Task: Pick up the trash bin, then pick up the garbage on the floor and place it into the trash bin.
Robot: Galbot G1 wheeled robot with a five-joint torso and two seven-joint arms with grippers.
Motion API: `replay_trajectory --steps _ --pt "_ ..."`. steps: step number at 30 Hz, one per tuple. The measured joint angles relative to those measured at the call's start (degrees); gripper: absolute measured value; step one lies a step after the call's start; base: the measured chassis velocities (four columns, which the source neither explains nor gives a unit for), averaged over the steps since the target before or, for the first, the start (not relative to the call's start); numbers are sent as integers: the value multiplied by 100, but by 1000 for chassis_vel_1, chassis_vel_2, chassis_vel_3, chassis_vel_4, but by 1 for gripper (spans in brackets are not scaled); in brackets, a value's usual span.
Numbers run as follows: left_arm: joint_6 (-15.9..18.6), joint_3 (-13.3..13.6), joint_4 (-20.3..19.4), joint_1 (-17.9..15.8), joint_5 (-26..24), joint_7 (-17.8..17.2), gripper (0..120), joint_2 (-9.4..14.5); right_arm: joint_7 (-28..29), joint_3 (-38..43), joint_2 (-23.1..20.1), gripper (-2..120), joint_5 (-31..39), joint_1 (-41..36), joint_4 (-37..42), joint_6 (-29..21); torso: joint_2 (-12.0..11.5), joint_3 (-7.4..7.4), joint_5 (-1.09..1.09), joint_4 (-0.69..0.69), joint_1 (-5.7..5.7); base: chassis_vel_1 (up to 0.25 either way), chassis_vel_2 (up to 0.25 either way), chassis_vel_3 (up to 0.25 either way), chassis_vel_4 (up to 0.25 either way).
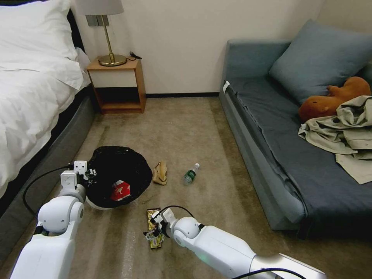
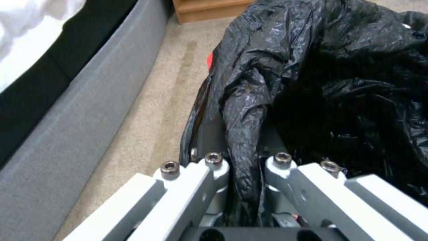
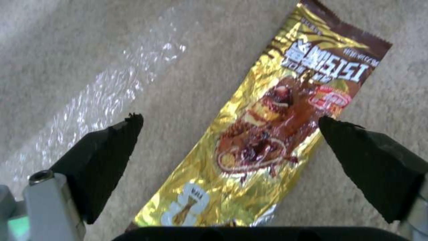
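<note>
While the left gripper [image 1: 86, 173] pinches the black bag at the rim of the trash bin [image 1: 118, 176] beside the bed [image 1: 27, 97], the right gripper [image 1: 154, 232] hangs open over the gold wrapper [image 3: 263, 134] on the carpet [image 1: 186, 128]. One finger sits on each side of the wrapper. A red packet [image 1: 121, 190] lies inside the bin, and the paper bag [image 1: 160, 173] and bottle [image 1: 191, 174] lie on the floor nearby.

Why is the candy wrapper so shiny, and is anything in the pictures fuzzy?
In the right wrist view the gold wrapper glints because its foil catches the room light, and its print looks slightly blurred. In the left wrist view the black bag shows small gleams, with its inside lost in dark shadow.
</note>
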Motion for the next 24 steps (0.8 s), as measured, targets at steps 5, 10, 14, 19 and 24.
replay_trajectory --steps 5,10,14,19,24 --pt "-3 25 69 -41 12 -1 4 -30 -35 -116 -78 100 1 40 119 -121 0 0 1 0 0 0 0 0 0" --pt "-17 33 115 -43 17 7 4 -38 -67 -350 -141 100 82 137 214 -208 0 0 0 0 0 0 0 0 0" --pt "-29 9 133 -39 16 18 4 -38 -96 -540 -138 100 137 201 197 -237 0 0 0 0 0 0 0 0 0" --pt "-32 -2 128 -25 11 25 4 -36 -96 -680 -135 100 58 204 137 -241 0 0 1 0 0 0 0 0 0" --pt "-33 -7 96 -10 11 27 4 -60 -97 -736 -130 100 -248 221 31 -187 0 0 1 0 0 0 0 0 0"
